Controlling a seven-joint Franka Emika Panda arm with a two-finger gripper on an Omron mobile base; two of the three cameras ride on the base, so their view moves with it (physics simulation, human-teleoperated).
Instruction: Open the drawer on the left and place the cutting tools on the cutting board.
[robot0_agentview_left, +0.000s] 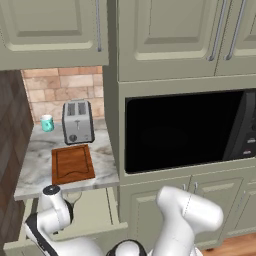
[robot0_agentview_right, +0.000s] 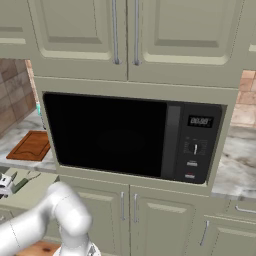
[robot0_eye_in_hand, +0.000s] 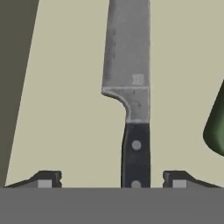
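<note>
**Pincer spread over a knife in the open drawer**

The pincer (robot0_eye_in_hand: 112, 177) stands wide, its tips on either side of the black riveted handle of a knife (robot0_eye_in_hand: 131, 94), not touching it. The knife lies on the beige floor of the drawer (robot0_agentview_left: 97, 207), pulled out below the desk (robot0_agentview_left: 35, 165). The cutting board (robot0_agentview_left: 73, 164) lies on the desk in front of the toaster (robot0_agentview_left: 77, 121).

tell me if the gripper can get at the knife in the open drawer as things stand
Probably yes. The gripper hangs over the knife on the drawer floor, a fingertip either side of the black handle, nothing between. A dark green object lies off to one side.
</note>
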